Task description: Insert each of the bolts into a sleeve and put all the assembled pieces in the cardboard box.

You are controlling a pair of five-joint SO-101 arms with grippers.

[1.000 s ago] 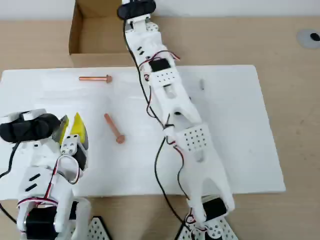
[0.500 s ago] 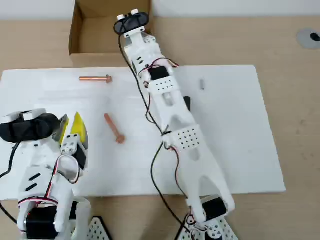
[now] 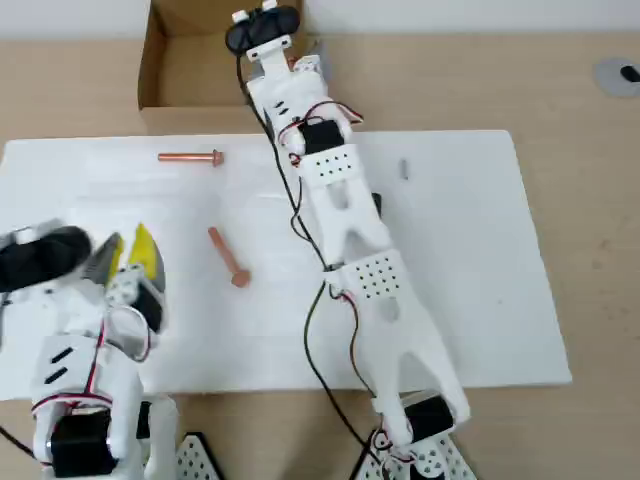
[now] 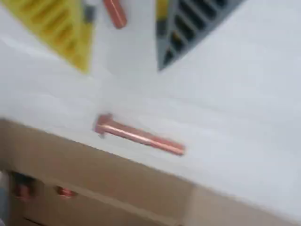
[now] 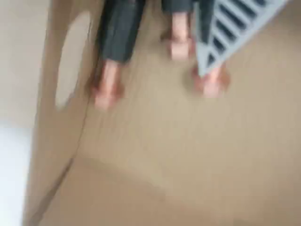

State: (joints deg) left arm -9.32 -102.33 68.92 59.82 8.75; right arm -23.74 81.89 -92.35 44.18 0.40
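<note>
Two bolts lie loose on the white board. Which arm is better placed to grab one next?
Left, probably: the left gripper is open over the board, close to the nearer bolt, while the right arm is stretched out to the cardboard box.

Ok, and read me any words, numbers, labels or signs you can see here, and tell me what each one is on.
None: no word, number, label or sign can be read in any view.
The box, the bolts and the white sheet show no print.
The grey disc on the table bears a dark mark, too small to tell as a sign.
</note>
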